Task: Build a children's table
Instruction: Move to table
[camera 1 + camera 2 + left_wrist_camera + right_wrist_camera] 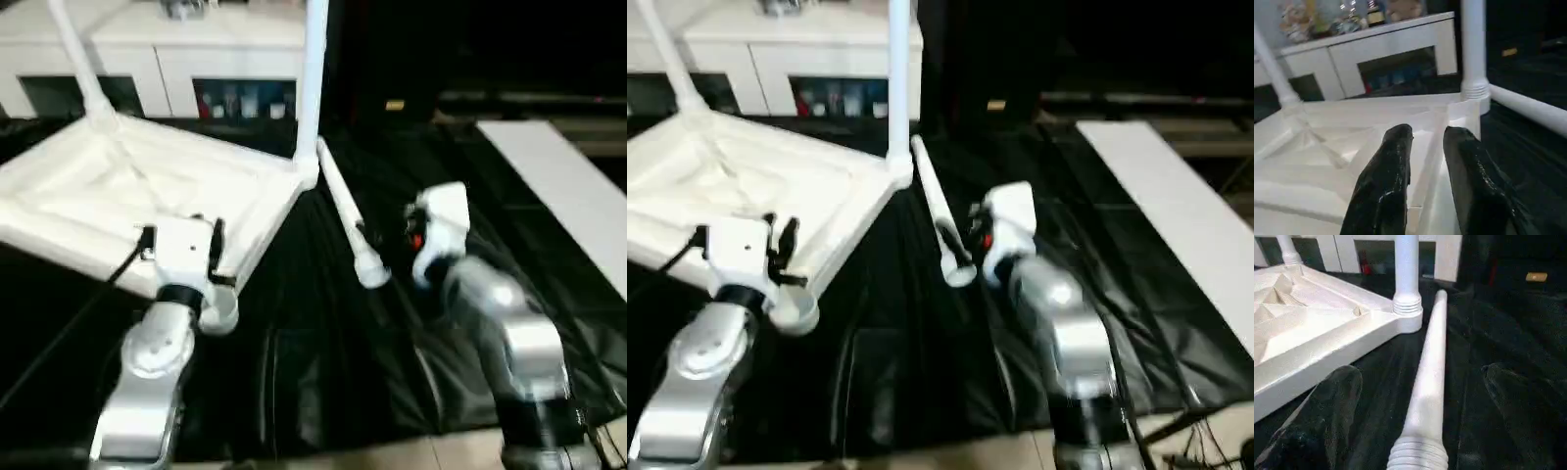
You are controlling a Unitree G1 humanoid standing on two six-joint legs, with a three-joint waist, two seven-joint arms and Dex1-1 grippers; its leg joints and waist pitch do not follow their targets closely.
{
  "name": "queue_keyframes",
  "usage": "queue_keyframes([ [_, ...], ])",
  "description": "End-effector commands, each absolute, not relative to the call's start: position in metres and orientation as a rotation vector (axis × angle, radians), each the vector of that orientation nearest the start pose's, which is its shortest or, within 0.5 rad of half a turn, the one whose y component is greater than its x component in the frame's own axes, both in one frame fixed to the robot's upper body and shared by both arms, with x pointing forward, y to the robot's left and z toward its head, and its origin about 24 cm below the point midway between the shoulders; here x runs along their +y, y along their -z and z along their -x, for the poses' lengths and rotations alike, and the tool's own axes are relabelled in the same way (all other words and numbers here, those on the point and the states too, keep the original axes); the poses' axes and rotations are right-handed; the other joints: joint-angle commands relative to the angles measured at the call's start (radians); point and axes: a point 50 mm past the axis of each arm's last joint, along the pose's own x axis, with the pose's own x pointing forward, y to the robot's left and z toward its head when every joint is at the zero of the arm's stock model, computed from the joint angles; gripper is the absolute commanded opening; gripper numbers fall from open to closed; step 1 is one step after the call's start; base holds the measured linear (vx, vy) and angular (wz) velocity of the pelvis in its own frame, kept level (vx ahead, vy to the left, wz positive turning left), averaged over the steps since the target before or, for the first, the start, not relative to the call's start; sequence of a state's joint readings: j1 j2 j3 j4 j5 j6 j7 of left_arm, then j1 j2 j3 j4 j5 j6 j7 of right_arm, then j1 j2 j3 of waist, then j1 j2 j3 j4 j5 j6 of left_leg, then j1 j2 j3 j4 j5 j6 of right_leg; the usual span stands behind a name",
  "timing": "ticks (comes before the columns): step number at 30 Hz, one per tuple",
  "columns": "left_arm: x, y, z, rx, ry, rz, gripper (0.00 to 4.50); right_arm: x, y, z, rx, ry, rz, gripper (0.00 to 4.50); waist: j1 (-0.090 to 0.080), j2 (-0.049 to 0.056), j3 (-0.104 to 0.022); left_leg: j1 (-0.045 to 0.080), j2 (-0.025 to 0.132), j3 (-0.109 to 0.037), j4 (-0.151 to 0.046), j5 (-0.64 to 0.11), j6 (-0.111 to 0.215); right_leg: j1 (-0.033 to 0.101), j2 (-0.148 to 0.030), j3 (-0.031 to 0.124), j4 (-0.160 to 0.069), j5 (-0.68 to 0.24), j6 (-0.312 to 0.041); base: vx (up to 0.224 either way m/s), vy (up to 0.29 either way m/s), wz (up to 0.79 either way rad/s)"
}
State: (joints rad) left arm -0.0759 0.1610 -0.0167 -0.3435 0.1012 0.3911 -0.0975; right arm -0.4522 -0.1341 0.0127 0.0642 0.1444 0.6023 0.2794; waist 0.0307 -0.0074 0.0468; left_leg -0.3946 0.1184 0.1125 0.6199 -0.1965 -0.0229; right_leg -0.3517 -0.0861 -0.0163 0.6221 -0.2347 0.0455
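The children's table top point(88, 196) lies upside down and tilted on the black sheet, ribbed underside up. Two legs stand in its far corners, one on the left point(78, 69) and one on the right point(313, 78). The near right corner socket point(220, 313) is bare. My left gripper point(1427, 132) is at the top's near edge, its fingers partly open above the rim, holding nothing. A loose leg point(348, 220) lies on the sheet just right of the top. My right gripper point(1422, 377) stands open over the leg's threaded end, one finger on each side, not touching it.
A white cabinet point(157, 49) with glass doors stands behind the table top. A long white board point(568, 186) lies at the right. The black sheet point(323, 372) covers the floor up to a pale strip at the near edge.
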Motion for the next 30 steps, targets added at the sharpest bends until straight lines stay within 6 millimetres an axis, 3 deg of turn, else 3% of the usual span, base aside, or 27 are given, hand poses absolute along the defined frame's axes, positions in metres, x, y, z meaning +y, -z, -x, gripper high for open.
queue_keyframes([
  [1,0.158,-0.108,-0.264,-0.027,0.149,-0.25,1.37,-0.127,-0.091,-0.331,0.293,-0.392,0.03,4.39,-0.012,0.008,-0.036,0.034,0.074,-0.037,-0.105,-0.563,-0.133,-0.01,-0.056,0.022,-0.097,-0.42,-0.136,-0.106,0.006,-0.04],
  [2,0.157,-0.11,-0.267,-0.029,0.194,-0.247,1.37,-0.128,-0.09,-0.338,0.317,-0.387,0.058,4.39,-0.009,0.007,-0.035,0.034,0.073,-0.035,-0.102,-0.57,-0.134,-0.019,-0.06,0.023,-0.103,-0.45,-0.127,-0.106,0.006,-0.04],
  [3,0.157,-0.111,-0.268,-0.028,0.215,-0.246,1.37,-0.128,-0.09,-0.341,0.326,-0.383,0.067,4.39,-0.011,0.007,-0.038,0.026,0.073,-0.034,-0.105,-0.557,-0.133,-0.015,-0.057,0.021,-0.099,-0.442,-0.121,-0.091,0.009,-0.07],
  [6,0.157,-0.112,-0.272,-0.013,0.254,-0.254,1.37,-0.128,-0.091,-0.353,0.347,-0.375,0.086,4.39,-0.008,0.008,-0.045,0.011,0.075,-0.026,-0.107,-0.446,-0.113,-0.011,-0.057,0.021,-0.083,-0.29,-0.151,0.0,0.0,0.0],
  [8,0.158,-0.113,-0.274,-0.008,0.256,-0.261,1.37,-0.126,-0.094,-0.36,0.34,-0.38,0.115,4.39,-0.008,0.0,-0.046,0.013,0.074,-0.017,-0.103,-0.442,-0.101,-0.015,-0.057,0.021,-0.084,-0.308,-0.161,0.0,0.0,0.0],
  [13,0.162,-0.112,-0.276,0.004,0.176,-0.245,1.37,-0.119,-0.094,-0.367,0.323,-0.413,0.135,4.39,-0.002,0.002,-0.052,0.008,0.081,0.0,-0.101,-0.34,-0.061,-0.016,-0.054,0.021,-0.077,-0.222,-0.18,0.0,0.0,0.0],
  [15,0.162,-0.109,-0.276,0.025,0.169,-0.228,1.37,-0.119,-0.09,-0.369,0.341,-0.402,0.125,4.39,-0.003,-0.002,-0.051,0.012,0.083,0.01,-0.096,-0.356,-0.06,-0.023,-0.056,0.022,-0.083,-0.265,-0.188,0.0,0.0,0.0],
  [18,0.156,-0.111,-0.274,0.019,0.226,-0.232,1.37,-0.121,-0.085,-0.376,0.388,-0.39,0.064,4.39,0.001,-0.002,-0.055,0.011,0.086,0.017,-0.094,-0.315,-0.051,-0.024,-0.052,0.023,-0.078,-0.239,-0.196,0.0,0.0,0.0],
  [19,0.154,-0.112,-0.273,0.009,0.248,-0.237,1.37,-0.121,-0.084,-0.378,0.407,-0.392,0.059,4.39,-0.001,-0.009,-0.058,0.006,0.086,0.018,-0.093,-0.294,-0.044,-0.019,-0.054,0.02,-0.075,-0.214,-0.205,0.0,0.0,0.0],
  [20,0.153,-0.113,-0.272,0.003,0.261,-0.24,1.37,-0.121,-0.083,-0.379,0.42,-0.394,0.059,4.39,0.004,-0.005,-0.06,0.006,0.087,0.022,-0.091,-0.247,-0.032,-0.017,-0.052,0.021,-0.07,-0.162,-0.209,0.0,0.0,0.0],
  [21,0.152,-0.113,-0.271,0.007,0.286,-0.244,1.37,-0.121,-0.084,-0.382,0.428,-0.389,0.064,4.39,0.004,-0.009,-0.062,0.005,0.089,0.023,-0.09,-0.218,-0.025,-0.016,-0.051,0.02,-0.066,-0.125,-0.215,0.0,0.0,0.0],
  [23,0.15,-0.114,-0.269,0.005,0.333,-0.245,1.37,-0.12,-0.085,-0.387,0.445,-0.39,0.066,4.39,0.009,0.0,-0.073,0.004,0.088,0.028,-0.081,-0.125,0.001,-0.012,-0.048,0.016,-0.05,0.006,-0.243,0.0,0.0,0.0],
  [24,0.149,-0.117,-0.266,-0.006,0.386,-0.238,1.37,-0.117,-0.087,-0.39,0.46,-0.4,0.047,4.39,0.008,-0.002,-0.075,0.001,0.086,0.034,-0.075,-0.074,0.022,-0.013,-0.041,0.015,-0.043,0.095,-0.261,0.0,0.0,0.0],
  [25,0.148,-0.118,-0.265,-0.006,0.392,-0.238,1.37,-0.117,-0.088,-0.391,0.461,-0.401,0.045,4.39,0.008,-0.011,-0.075,-0.003,0.085,0.037,-0.071,-0.05,0.046,-0.008,-0.045,0.014,-0.037,0.131,-0.283,0.0,0.0,0.0],
  [27,0.147,-0.119,-0.262,-0.002,0.433,-0.237,1.37,-0.116,-0.089,-0.393,0.472,-0.399,0.036,4.39,0.012,-0.01,-0.071,0.001,0.091,0.044,-0.072,-0.056,0.069,-0.012,-0.046,0.015,-0.041,0.116,-0.298,0.0,0.0,0.0],
  [29,0.144,-0.12,-0.254,0.012,0.525,-0.234,1.37,-0.11,-0.091,-0.395,0.478,-0.422,0.001,4.39,0.012,-0.014,-0.066,0.005,0.096,0.049,-0.075,-0.095,0.063,-0.016,-0.045,0.016,-0.045,0.063,-0.299,0.0,0.0,0.0],
  [30,0.142,-0.12,-0.25,0.023,0.569,-0.231,1.37,-0.106,-0.092,-0.396,0.488,-0.445,-0.016,4.39,0.013,-0.011,-0.062,0.007,0.098,0.049,-0.08,-0.133,0.048,-0.02,-0.042,0.016,-0.049,0.008,-0.291,0.0,0.0,0.0],
])
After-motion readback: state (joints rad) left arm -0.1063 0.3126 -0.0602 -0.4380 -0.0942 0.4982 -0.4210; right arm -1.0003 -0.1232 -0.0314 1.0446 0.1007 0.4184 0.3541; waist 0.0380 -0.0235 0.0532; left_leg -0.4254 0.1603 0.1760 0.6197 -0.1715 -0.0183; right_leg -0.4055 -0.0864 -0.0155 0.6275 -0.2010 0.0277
